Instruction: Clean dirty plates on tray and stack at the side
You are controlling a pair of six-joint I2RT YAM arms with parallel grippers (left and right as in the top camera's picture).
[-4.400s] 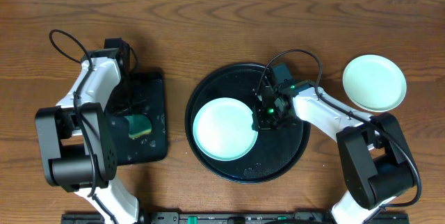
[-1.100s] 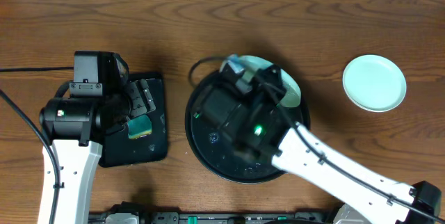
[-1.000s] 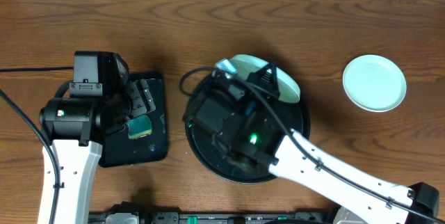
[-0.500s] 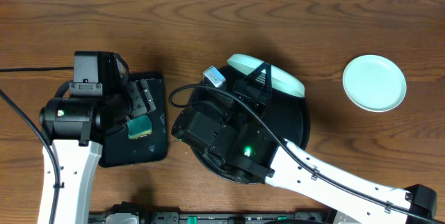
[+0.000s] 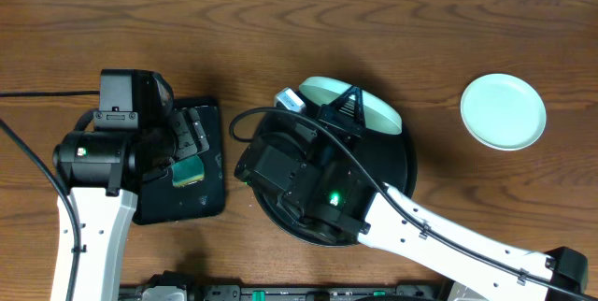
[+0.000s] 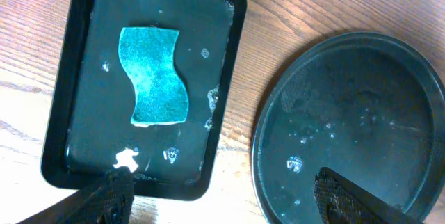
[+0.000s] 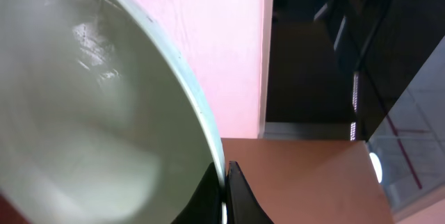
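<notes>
Overhead view: my right arm reaches across the round tray (image 5: 400, 163), glossy black and beaded with water. My right gripper (image 7: 224, 182) is clamped on the rim of a pale-mint plate (image 5: 378, 112), which it holds tilted at the tray's far edge. A second plate (image 5: 503, 111) lies flat on the wooden table (image 5: 280, 21), well to the right of the tray. My left gripper (image 6: 222, 200) hovers with its jaws spread wide, holding nothing, above the rectangular tray (image 6: 76, 133), where a green sponge (image 6: 156, 78) lies.
</notes>
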